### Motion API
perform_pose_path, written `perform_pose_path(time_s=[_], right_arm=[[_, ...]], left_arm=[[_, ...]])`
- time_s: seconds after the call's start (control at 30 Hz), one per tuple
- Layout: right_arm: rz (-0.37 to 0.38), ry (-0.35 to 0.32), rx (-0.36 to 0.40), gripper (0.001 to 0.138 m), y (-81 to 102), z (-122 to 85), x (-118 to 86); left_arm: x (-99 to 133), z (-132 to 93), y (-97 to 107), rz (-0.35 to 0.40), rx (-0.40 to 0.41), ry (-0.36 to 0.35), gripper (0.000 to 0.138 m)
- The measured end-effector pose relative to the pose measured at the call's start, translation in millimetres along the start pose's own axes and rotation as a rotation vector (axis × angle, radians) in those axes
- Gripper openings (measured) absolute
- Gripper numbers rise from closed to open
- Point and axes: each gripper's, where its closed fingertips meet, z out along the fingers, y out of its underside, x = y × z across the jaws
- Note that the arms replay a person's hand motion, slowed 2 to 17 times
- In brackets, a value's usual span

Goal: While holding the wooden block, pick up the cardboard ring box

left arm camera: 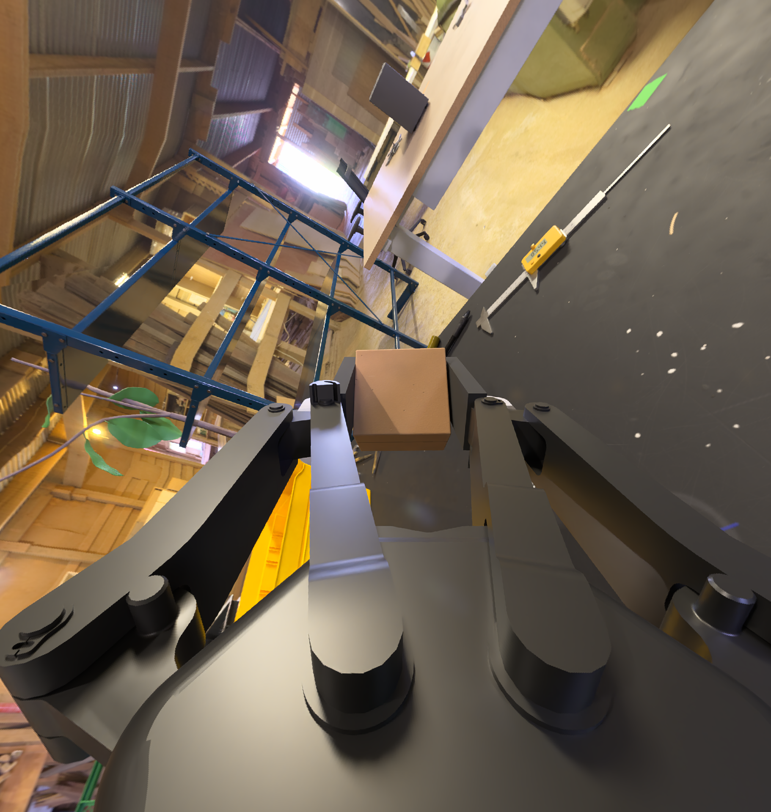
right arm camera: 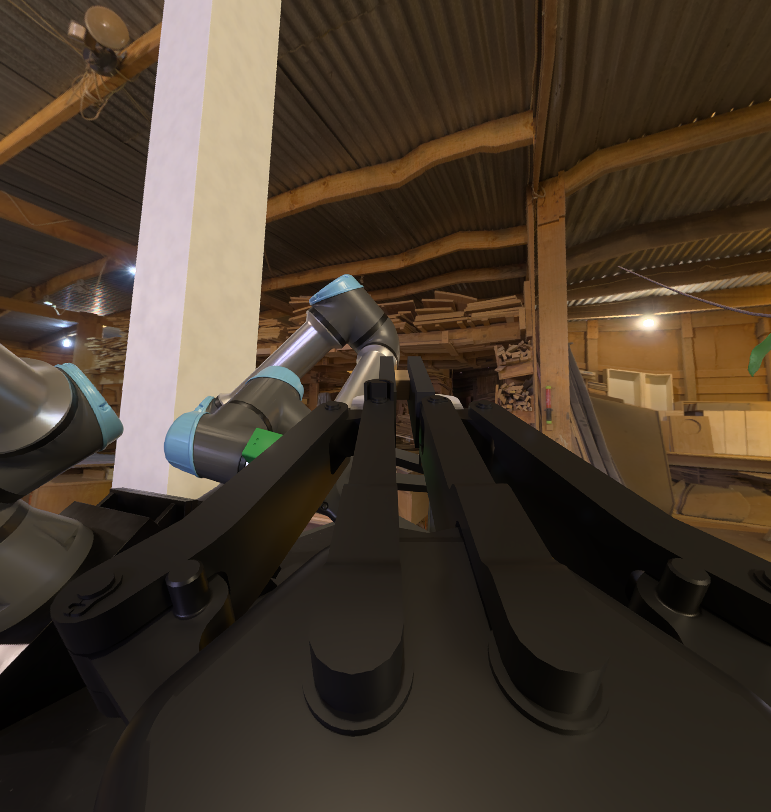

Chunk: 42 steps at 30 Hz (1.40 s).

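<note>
My left gripper [left arm camera: 402, 386] is shut on the cardboard ring box [left arm camera: 401, 400], a brown square box with a lid seam near its lower edge. The box sits between the two black pads, lifted off the dark table [left arm camera: 638, 417], which fills the right of this tilted view. My right gripper [right arm camera: 401, 373] is raised and points out into the workshop. Its fingers stand almost together on a thin pale tan piece, the wooden block [right arm camera: 402, 387], of which only a sliver shows. The left arm [right arm camera: 287, 386] shows beyond the right gripper.
A yellow digital caliper [left arm camera: 544, 254] lies on the table beyond the box, with a green patch [left arm camera: 647, 92] farther off. A yellow bin [left arm camera: 282, 527] is under the left gripper. A blue metal rack [left arm camera: 225, 246] and a white pillar [right arm camera: 199, 263] stand nearby.
</note>
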Motion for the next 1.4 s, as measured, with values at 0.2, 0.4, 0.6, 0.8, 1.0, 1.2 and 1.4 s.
perform_pose_path(time_s=[0.2, 0.4, 0.6, 0.8, 1.0, 1.2, 1.4], right_arm=[[0.01, 0.002, -0.001, 0.009, 2.3, 0.8, 2.0], [0.012, 0.019, -0.004, 0.009, 5.4, 1.0, 6.9], [0.007, 0.043, -0.001, 0.009, 7.8, 0.5, 12.2], [-0.003, 0.069, 0.017, 0.009, 7.6, -0.3, 16.5], [-0.031, 0.109, 0.041, 0.009, 6.3, -1.4, 20.7], [-0.081, 0.183, 0.067, 0.009, 5.1, -2.9, 27.1], [-0.149, 0.269, 0.109, 0.009, 2.8, -4.2, 30.9]], left_arm=[[-5.7, 1.3, -0.4, 0.098, -0.035, 0.009, 0.051], [-11.0, 2.5, -2.8, 0.206, -0.067, 0.016, 0.051], [-17.9, 0.8, -9.4, 0.281, -0.078, 0.019, 0.051], [-29.5, -4.3, -21.4, 0.281, -0.063, 0.029, 0.051], [-47.6, -12.6, -37.6, 0.247, -0.025, 0.022, 0.051], [-67.3, -23.0, -53.3, 0.195, 0.019, 0.008, 0.051], [-84.3, -34.3, -69.4, 0.134, 0.077, 0.006, 0.051]])
